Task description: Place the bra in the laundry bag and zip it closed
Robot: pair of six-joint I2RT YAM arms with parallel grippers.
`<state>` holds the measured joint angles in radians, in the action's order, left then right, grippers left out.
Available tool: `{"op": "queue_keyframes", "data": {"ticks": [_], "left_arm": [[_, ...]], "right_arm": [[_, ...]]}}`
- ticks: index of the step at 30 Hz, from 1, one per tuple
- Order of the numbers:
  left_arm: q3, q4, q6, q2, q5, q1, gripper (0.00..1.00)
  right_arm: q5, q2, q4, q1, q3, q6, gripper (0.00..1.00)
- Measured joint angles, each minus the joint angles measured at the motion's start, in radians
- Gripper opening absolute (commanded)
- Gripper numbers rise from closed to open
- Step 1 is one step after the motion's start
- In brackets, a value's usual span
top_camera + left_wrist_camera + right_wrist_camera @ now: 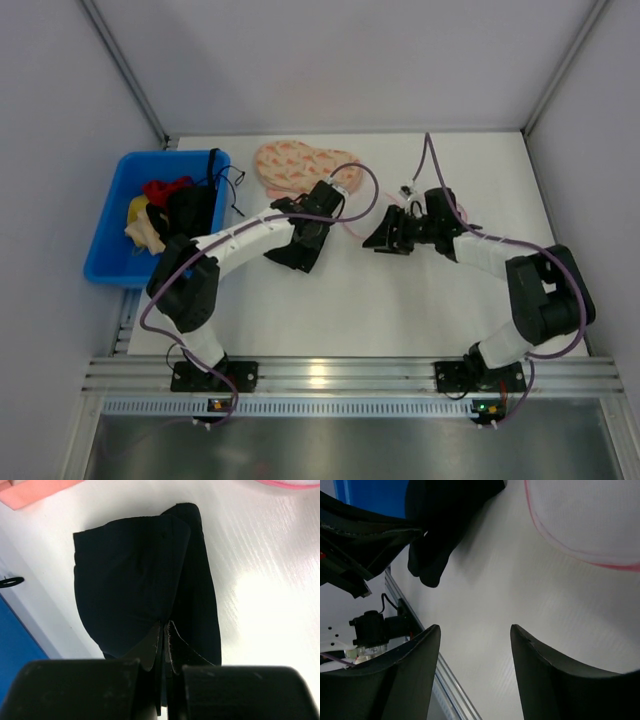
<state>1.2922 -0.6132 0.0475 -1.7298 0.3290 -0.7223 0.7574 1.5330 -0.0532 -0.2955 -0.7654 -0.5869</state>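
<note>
Two claws beside the laundry bag (590, 520), mid-loading: left gripper (164, 625) pinches the bra (130, 580), right gripper (475, 635) spread empty; next, I reckon, bag's mouth needs holding open.

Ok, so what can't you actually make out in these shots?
The laundry bag: cut off by the right wrist view's edges; zip open or closed, cannot tell.
The bra: in the top view, indistinguishable from the black left gripper above it.
The blue bin contents: tangled, too small in the top view.
</note>
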Motion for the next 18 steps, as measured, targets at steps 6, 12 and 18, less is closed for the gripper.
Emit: {"op": "queue_keyframes", "data": {"ticks": [6, 12, 18], "left_arm": [[0.002, -0.004, 0.038, -0.016, -0.065, 0.021, 0.00], [-0.026, 0.017, 0.066, -0.016, -0.185, 0.076, 0.00], [-0.062, 0.032, 0.085, -0.016, -0.264, 0.115, 0.00]], "right_arm": [[-0.088, 0.088, -0.145, -0.124, -0.021, -0.153, 0.84], [-0.174, 0.257, -0.257, -0.198, -0.089, -0.346, 0.90], [-0.242, 0.334, -0.295, -0.229, -0.130, -0.467, 0.90]]}}
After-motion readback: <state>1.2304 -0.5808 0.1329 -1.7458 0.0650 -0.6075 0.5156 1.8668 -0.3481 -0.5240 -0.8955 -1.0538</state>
